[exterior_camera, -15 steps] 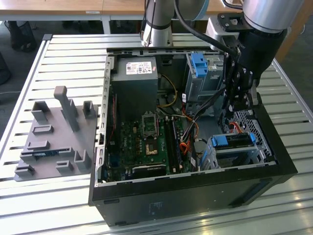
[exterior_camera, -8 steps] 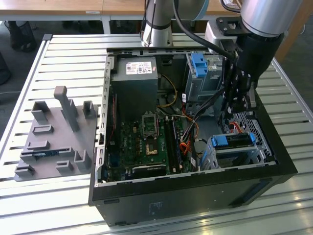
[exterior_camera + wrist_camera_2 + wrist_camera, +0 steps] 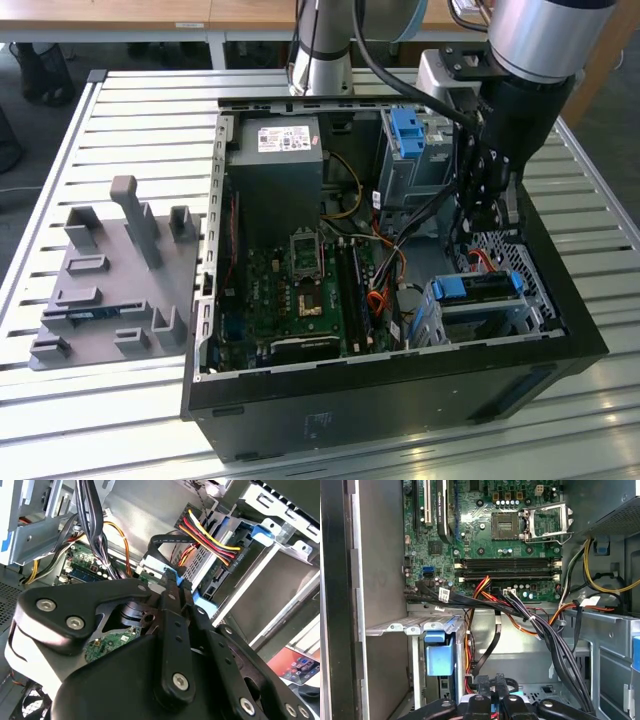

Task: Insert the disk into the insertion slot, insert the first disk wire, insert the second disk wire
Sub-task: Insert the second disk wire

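Disk (image 3: pixel 478 288) in slot (image 3: pixel 525 318), close below fingers (image 3: pixel 171 591), blue conn. (image 3: pixel 173 574) pinched btwn them

The claw (image 3: pixel 173 583) hides most of the blue connector (image 3: pixel 169 574) it pinches and the disk's (image 3: pixel 204 601) near end.

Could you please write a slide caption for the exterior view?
Gripper inside the open computer case, close to the disk seated in the insertion slot.

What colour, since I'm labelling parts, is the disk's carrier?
Bright blue; the disk shows best in the exterior view.
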{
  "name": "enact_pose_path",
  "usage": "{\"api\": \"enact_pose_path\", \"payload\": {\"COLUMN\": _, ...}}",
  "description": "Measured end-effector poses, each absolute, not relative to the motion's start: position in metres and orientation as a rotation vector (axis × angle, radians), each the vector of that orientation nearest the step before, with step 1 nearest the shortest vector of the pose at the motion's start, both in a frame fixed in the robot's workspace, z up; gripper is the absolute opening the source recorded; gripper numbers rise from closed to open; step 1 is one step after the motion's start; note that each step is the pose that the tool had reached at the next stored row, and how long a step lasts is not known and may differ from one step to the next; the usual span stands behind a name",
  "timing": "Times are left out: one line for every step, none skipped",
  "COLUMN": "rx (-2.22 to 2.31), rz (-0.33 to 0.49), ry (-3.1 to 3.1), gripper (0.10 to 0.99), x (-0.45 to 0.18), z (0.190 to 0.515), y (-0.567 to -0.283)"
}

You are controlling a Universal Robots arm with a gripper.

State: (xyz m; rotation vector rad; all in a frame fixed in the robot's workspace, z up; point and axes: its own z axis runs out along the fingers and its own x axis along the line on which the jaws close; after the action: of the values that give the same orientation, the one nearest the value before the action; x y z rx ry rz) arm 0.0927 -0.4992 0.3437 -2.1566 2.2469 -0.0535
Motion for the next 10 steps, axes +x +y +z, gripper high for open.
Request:
{"api": "enact_pose_path", "payload": {"rx": -2.156, "rz": -0.052, "ry": 2.247, "gripper": 0.165, "x": 0.0927, "z": 0.3437, "y": -0.4992}}
{"api": "enact_pose_path", "payload": {"rx": -2.151, "rz": -0.042, "ry": 2.242, "gripper": 0.165, "x": 0.0927, "z": 0.3434, "y": -0.4992}}
{"api": "enact_pose_path", "payload": {"rx": -2.142, "rz": -0.02, "ry": 2.233, "gripper": 0.165, "x": 0.0927, "z": 0.3434, "y": -0.4993}}
{"api": "enact_pose_path", "payload": {"rx": -2.133, "rz": 0.0, "ry": 2.225, "gripper": 0.165, "x": 0.0927, "z": 0.3434, "y": -0.4997}}
{"api": "enact_pose_path", "payload": {"rx": -2.124, "rz": 0.019, "ry": 2.216, "gripper": 0.165, "x": 0.0928, "z": 0.3433, "y": -0.5002}}
{"api": "enact_pose_path", "payload": {"rx": -2.121, "rz": 0.025, "ry": 2.214, "gripper": 0.165, "x": 0.0927, "z": 0.3431, "y": -0.5006}}
{"api": "enact_pose_path", "payload": {"rx": -2.121, "rz": 0.025, "ry": 2.214, "gripper": 0.165, "x": 0.0927, "z": 0.3432, "y": -0.5008}}
{"api": "enact_pose_path", "payload": {"rx": -2.123, "rz": 0.02, "ry": 2.215, "gripper": 0.165, "x": 0.0928, "z": 0.3431, "y": -0.5009}}
{"api": "enact_pose_path", "payload": {"rx": -2.127, "rz": 0.014, "ry": 2.218, "gripper": 0.165, "x": 0.0928, "z": 0.3432, "y": -0.5012}}
{"api": "enact_pose_path", "payload": {"rx": -2.131, "rz": 0.003, "ry": 2.222, "gripper": 0.165, "x": 0.0927, "z": 0.3432, "y": -0.5014}}
